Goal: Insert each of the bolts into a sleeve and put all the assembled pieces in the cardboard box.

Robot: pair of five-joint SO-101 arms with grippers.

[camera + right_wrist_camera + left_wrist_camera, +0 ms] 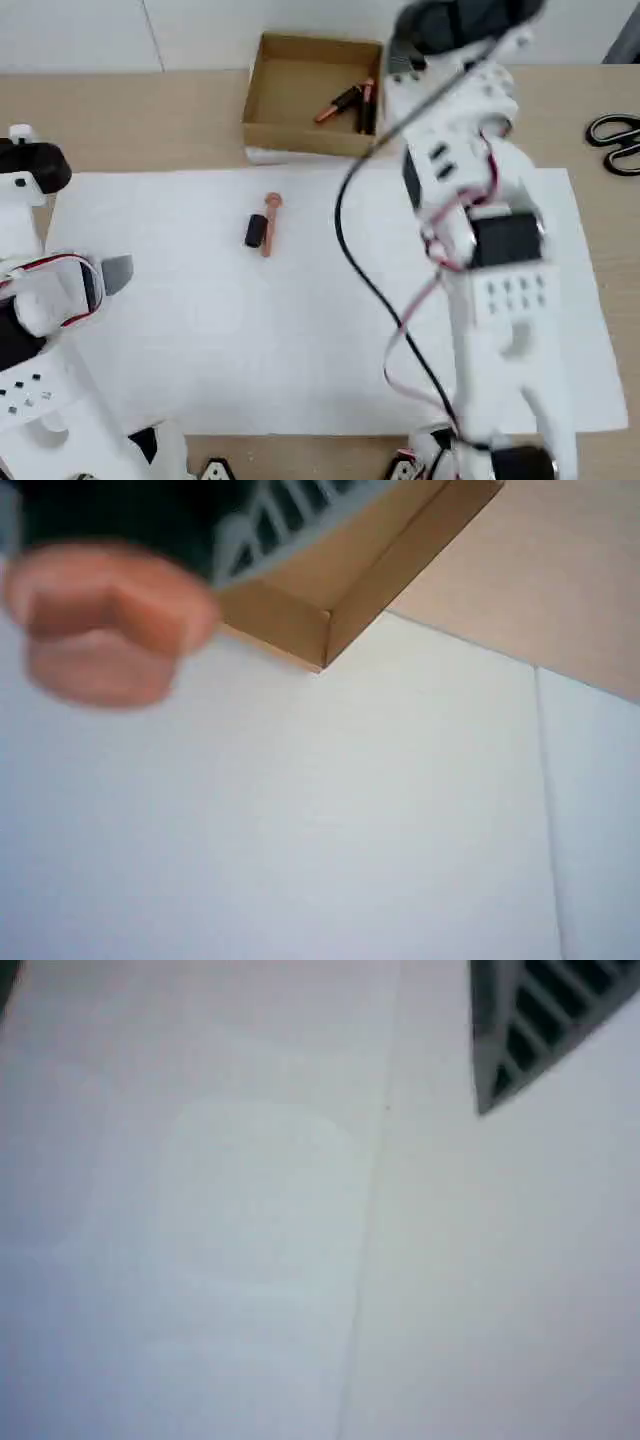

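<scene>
Holding an assembled piece [100, 620], my right end effector [150, 535] looks clamped on it beside the cardboard box [300, 135], upper centre; next, I judge, release it inside, then fetch the loose bolt [270, 218] and sleeve [256, 231] mid-frame.

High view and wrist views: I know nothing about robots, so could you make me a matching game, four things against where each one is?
Things:
1 scissors
2 cardboard box
3 loose bolt
4 held bolt

Places:
A on the white paper, beside a black sleeve
B in the right hand, near the box's corner
C on bare table, right of the paper
D at the table's far side, beyond the paper

Pairs: 1-C, 2-D, 3-A, 4-B
</scene>
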